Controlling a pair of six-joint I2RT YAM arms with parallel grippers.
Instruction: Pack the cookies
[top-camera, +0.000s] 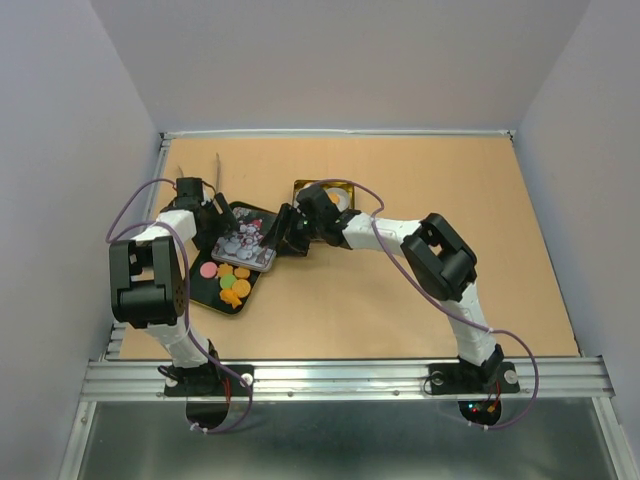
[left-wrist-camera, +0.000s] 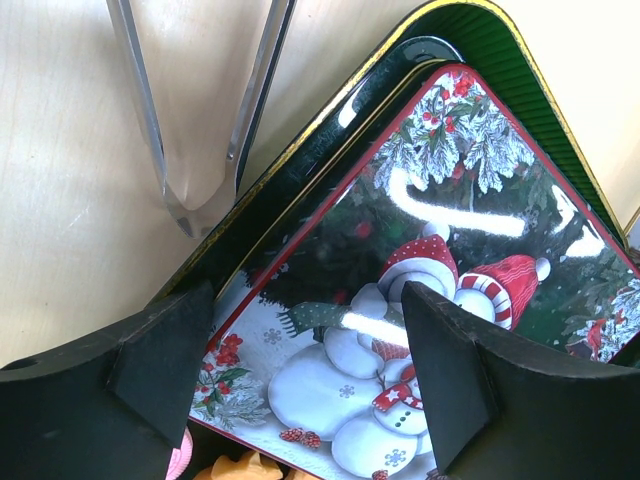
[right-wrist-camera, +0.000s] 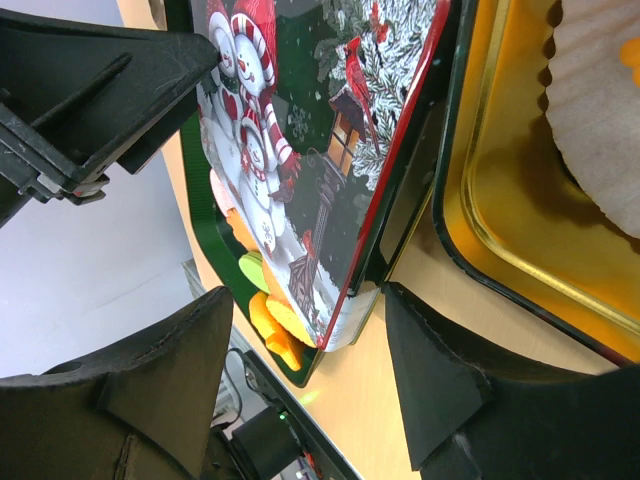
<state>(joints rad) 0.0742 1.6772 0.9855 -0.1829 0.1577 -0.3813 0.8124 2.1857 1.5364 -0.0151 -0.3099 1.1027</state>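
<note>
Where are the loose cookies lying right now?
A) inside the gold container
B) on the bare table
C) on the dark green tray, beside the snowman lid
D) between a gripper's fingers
C: the cookies lie on the dark green tray, at its near end beside the snowman lid.

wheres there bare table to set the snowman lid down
Bare table runs from the gold tin rightward to the wall, and along the near edge between the arm bases. Crowded at left: green tray, snowman lid, tongs, left gripper and right gripper bunch together.
</note>
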